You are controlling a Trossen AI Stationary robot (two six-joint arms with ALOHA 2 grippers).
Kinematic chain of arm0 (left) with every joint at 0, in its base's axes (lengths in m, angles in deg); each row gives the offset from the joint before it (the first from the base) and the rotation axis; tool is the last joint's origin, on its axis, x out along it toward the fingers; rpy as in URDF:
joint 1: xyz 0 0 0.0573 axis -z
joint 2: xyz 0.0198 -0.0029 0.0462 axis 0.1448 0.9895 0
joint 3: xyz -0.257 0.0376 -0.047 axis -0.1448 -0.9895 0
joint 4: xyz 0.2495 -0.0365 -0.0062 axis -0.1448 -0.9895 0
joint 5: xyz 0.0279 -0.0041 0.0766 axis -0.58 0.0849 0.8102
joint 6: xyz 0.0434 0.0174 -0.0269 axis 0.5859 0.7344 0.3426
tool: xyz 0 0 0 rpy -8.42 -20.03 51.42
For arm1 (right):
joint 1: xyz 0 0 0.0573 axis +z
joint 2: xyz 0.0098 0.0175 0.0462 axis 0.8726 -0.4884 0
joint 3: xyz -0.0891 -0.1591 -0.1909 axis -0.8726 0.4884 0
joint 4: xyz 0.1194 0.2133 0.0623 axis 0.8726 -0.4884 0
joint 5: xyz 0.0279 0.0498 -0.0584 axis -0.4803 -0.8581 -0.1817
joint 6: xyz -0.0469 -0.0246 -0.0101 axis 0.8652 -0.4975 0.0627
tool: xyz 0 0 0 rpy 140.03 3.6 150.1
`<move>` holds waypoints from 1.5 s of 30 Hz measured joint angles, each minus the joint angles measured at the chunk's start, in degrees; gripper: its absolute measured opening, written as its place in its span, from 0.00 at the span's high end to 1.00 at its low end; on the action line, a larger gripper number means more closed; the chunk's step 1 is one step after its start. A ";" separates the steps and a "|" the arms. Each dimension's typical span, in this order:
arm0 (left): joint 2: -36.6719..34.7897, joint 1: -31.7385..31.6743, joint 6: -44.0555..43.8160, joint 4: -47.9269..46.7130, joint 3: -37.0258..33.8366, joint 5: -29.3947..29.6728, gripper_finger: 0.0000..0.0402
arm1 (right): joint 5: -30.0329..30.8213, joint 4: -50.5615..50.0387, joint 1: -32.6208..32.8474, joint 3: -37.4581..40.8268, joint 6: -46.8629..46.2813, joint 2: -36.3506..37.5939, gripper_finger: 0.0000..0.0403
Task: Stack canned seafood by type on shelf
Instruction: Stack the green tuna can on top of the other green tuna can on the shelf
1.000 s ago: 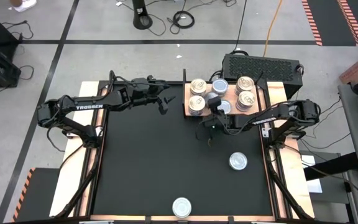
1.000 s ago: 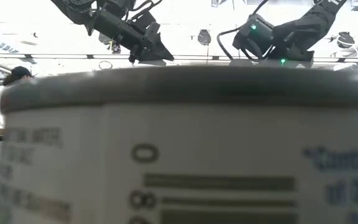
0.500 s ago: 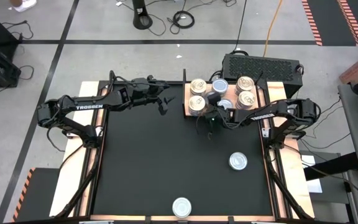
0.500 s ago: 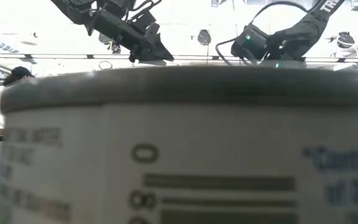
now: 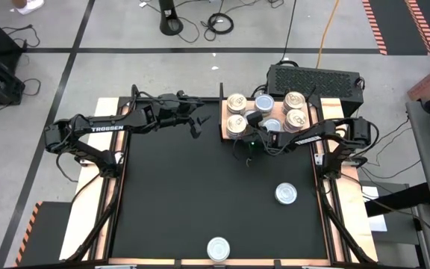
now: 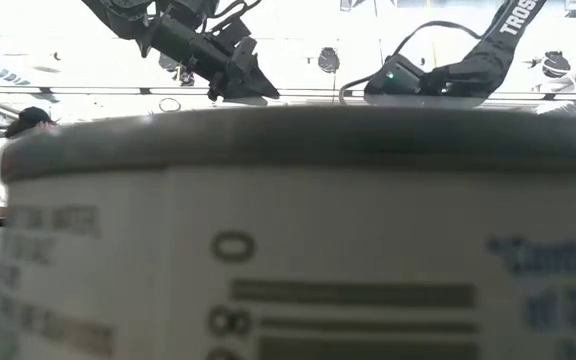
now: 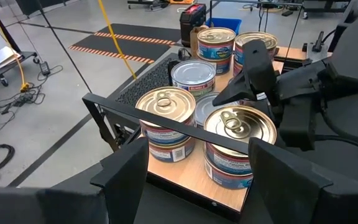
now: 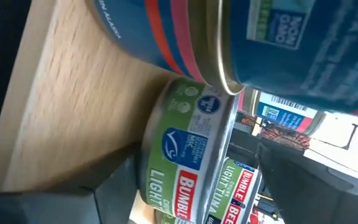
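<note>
The shelf (image 5: 228,136) is a light wooden board at the table's far right, with several cans (image 5: 237,102) standing on it, some stacked in twos (image 7: 166,118). A low green-labelled can (image 8: 185,155) rests on the board between gold-topped stacks (image 7: 238,127). My right gripper (image 8: 191,180) is open, one finger on either side of that can with a small gap showing, reaching in from the near side (image 5: 262,128). My left gripper (image 7: 197,186) hangs open above the table left of the shelf (image 5: 196,127), with nothing between its fingers.
A silver-topped can (image 5: 287,194) stands on the black table at the near right. Another (image 5: 218,248) sits at the near edge and fills the low view (image 6: 288,250). A black ventilated box (image 5: 316,78) stands behind the shelf. A person (image 6: 28,120) shows far off.
My right gripper has moved toward the table's far edge and a little down, close to the low can on the board. The cans have stayed where they were.
</note>
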State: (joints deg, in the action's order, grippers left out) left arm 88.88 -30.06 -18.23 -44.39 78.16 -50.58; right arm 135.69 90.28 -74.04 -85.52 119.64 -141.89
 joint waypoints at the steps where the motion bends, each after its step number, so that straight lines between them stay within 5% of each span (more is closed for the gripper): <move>1: 0.00 0.00 0.00 -0.02 0.00 0.00 0.31 | -0.06 -0.04 -0.02 0.00 -0.42 0.00 0.27; 16: 0.00 0.00 0.02 0.02 0.00 0.00 0.31 | 0.41 -0.33 0.42 0.02 -2.52 0.33 0.70; 26: 0.00 0.00 0.07 0.04 0.00 0.02 0.31 | 3.66 -1.79 4.71 0.07 -4.28 2.69 0.63; 38: 0.00 -0.04 0.04 0.26 0.00 0.04 0.31 | 12.26 -4.85 6.67 0.07 -5.51 11.46 0.67; 45: 0.00 -0.04 -0.46 0.22 0.00 0.04 0.31 | 9.15 -8.57 3.42 0.02 -10.59 18.97 0.66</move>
State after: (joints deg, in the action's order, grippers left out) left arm 88.88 -30.10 -18.70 -44.17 78.16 -50.54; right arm 144.83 81.71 -70.62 -85.50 109.04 -122.91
